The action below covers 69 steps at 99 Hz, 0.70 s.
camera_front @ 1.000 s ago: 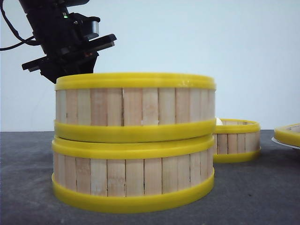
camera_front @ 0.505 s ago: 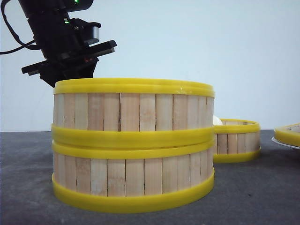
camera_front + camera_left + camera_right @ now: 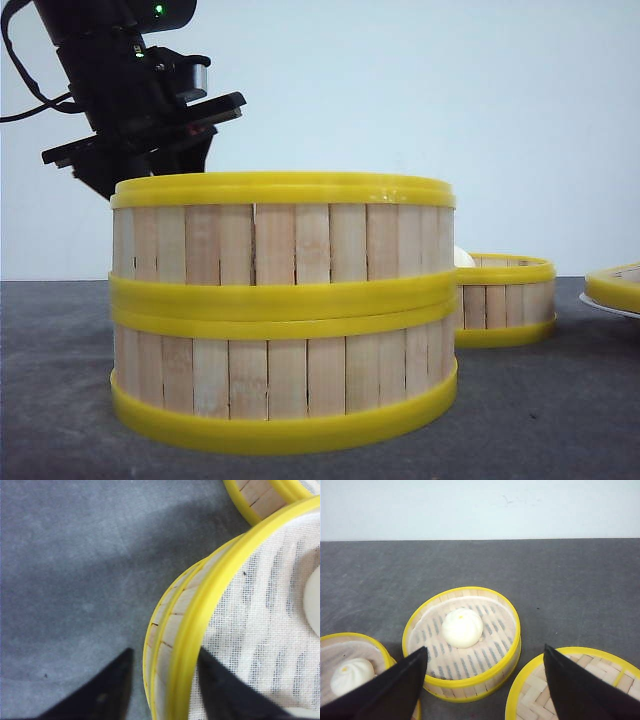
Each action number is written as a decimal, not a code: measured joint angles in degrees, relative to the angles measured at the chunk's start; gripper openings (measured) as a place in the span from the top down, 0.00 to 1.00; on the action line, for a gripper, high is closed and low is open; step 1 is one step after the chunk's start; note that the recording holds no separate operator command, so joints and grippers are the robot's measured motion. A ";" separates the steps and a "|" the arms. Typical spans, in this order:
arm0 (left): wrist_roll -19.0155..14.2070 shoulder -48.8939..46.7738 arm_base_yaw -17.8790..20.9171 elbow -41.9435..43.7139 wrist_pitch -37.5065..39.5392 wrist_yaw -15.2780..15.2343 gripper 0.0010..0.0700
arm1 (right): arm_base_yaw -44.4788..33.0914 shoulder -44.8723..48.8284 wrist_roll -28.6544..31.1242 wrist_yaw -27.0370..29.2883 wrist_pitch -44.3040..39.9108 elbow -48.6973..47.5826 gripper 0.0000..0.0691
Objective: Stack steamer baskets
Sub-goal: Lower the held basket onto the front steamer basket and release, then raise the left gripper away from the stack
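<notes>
Two steamer baskets are stacked at the front: the top basket (image 3: 285,235) rests level on the bottom basket (image 3: 285,375), rims touching. My left arm (image 3: 130,90) hangs behind the stack's left side. My left gripper (image 3: 165,652) straddles the top basket's wall (image 3: 200,610), one finger inside on the mesh liner and the outer finger (image 3: 112,685) a little apart from the slats, so it is open. A third steamer basket (image 3: 462,680) holding a white bun (image 3: 462,627) stands alone further right. My right gripper (image 3: 485,649) is open wide, holding nothing.
A flat yellow lid (image 3: 580,685) with a woven top lies to the right on a white plate (image 3: 600,305). The top stacked basket also holds a bun (image 3: 350,675). Dark grey table (image 3: 560,580) runs back to a pale wall.
The top basket came down from a slight tilt and gap to sit flat on the bottom basket. The left arm shifted slightly left and down.
</notes>
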 joint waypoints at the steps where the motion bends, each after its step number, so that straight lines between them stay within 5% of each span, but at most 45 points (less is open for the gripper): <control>1: 0.00 0.00 0.00 0.00 0.00 0.00 0.62 | 0.02 0.00 0.00 0.00 -0.02 0.00 0.34; 14: -0.13 0.00 0.00 0.00 0.31 -0.11 0.58 | 0.02 0.13 0.00 0.00 0.00 0.00 0.34; 29: -0.15 -2.25 0.00 -0.22 2.73 -3.63 0.58 | 0.02 2.03 0.07 -0.50 0.02 0.00 0.34; 69: -0.17 -28.76 0.04 -0.24 10.40 -7.02 0.58 | 0.02 17.77 0.44 -1.53 6.25 1.31 0.34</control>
